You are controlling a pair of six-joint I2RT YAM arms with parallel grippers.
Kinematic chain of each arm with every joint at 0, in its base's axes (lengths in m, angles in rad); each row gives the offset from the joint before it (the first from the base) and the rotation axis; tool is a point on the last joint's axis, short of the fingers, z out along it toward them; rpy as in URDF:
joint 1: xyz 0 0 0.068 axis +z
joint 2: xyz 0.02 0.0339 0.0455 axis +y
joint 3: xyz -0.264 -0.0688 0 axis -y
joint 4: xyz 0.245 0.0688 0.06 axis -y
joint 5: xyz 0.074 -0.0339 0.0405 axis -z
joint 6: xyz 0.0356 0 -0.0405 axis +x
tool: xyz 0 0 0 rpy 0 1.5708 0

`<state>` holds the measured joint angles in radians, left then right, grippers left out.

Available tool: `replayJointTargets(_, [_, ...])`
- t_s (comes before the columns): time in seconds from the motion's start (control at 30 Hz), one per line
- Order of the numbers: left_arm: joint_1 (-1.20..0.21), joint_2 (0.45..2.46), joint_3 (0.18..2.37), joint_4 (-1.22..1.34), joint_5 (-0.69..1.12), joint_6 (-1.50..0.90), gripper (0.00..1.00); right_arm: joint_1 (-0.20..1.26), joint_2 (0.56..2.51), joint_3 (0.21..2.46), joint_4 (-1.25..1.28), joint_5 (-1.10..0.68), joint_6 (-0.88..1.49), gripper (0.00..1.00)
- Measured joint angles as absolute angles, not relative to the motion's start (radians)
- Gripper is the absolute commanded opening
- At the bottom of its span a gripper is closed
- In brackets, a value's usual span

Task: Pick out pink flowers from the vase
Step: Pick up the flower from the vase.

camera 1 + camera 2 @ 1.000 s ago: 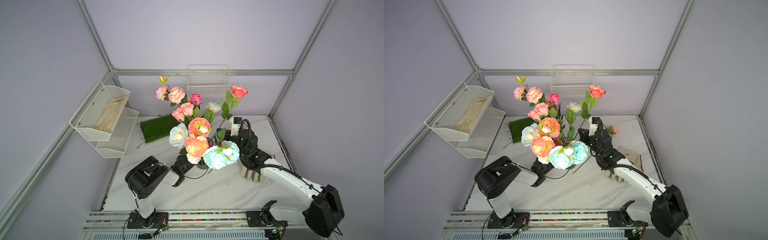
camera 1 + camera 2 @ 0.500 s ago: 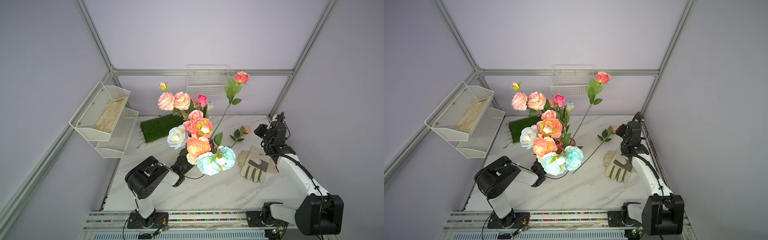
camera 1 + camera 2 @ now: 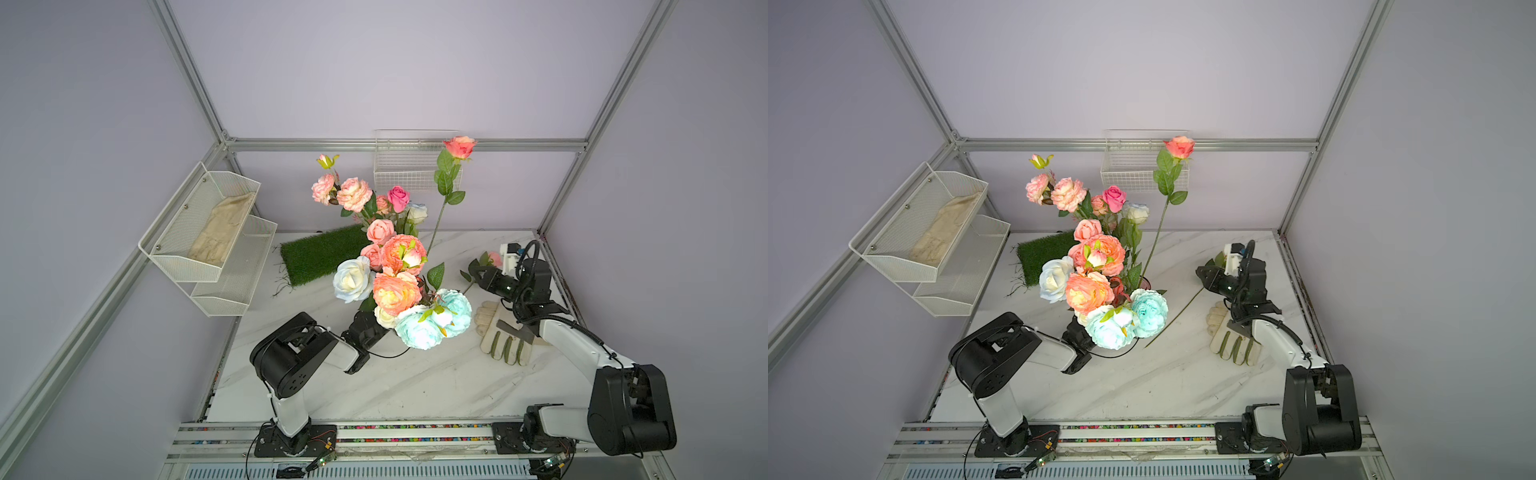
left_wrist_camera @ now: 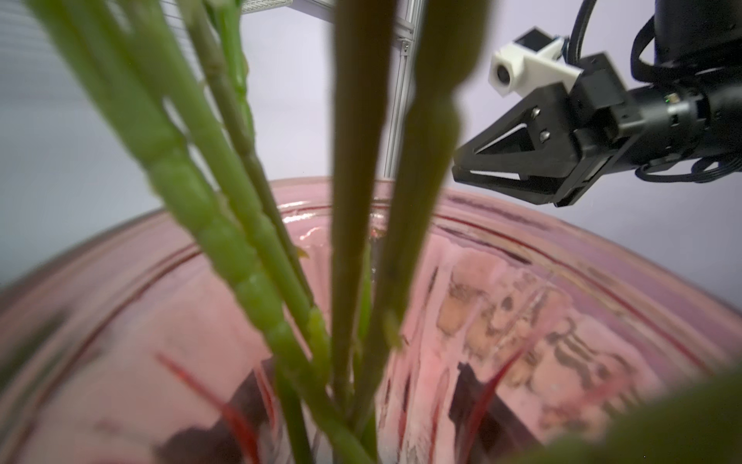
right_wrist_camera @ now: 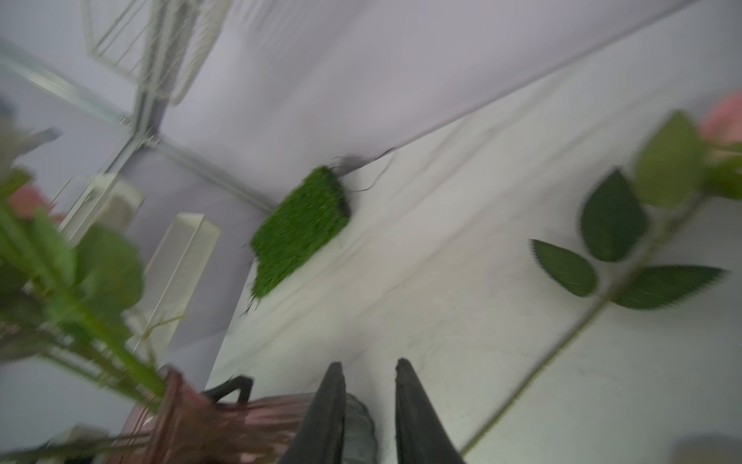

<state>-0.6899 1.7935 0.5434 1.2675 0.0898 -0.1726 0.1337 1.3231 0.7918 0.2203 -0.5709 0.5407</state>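
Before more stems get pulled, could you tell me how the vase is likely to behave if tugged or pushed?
Likely top-heavy: tall stems and large flower heads rise well above the small vase, so a sideways tug could tip it. The glass looks glossy, so probably slippery and breakable if it falls.

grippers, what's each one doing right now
left gripper: closed, clamped on the vase, mostly hidden under the blooms.
right gripper: open, holding nothing.
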Motion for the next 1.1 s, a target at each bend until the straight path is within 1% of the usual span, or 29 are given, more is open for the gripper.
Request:
replayJointTargets(0.07, [-0.69, 1.794, 0.543, 1.267, 0.09, -0.173, 0.0, 0.21, 1.335, 0.819, 0.243, -0.621, 0.519, 0.41])
replayJointTargets(0.17, [-0.69, 1.794, 0.543, 1.267, 0.09, -0.173, 0.0, 0.292, 1.369, 0.853, 0.281, -0.68, 0.51, 0.42])
replayJointTargets(0.3, [-0.69, 1.793, 0.543, 1.267, 0.089, -0.173, 0.0, 0.344, 1.442, 0.904, 0.311, -0.699, 0.511, 0.43])
replayJointTargets(0.47, [-0.69, 1.793, 0.543, 1.266, 0.089, -0.173, 0.0, 0.363, 1.536, 0.961, 0.331, -0.694, 0.513, 0.4])
replayJointTargets(0.67, [-0.69, 1.789, 0.546, 1.256, 0.077, -0.191, 0.0, 0.376, 1.607, 1.025, 0.375, -0.7, 0.523, 0.27])
replayJointTargets(1.03, [-0.688, 1.782, 0.546, 1.246, 0.074, -0.198, 0.0, 0.387, 1.628, 1.043, 0.453, -0.677, 0.583, 0.25])
replayJointTargets(1.1, [-0.688, 1.782, 0.546, 1.246, 0.074, -0.198, 0.0, 0.396, 1.628, 1.043, 0.458, -0.662, 0.589, 0.23])
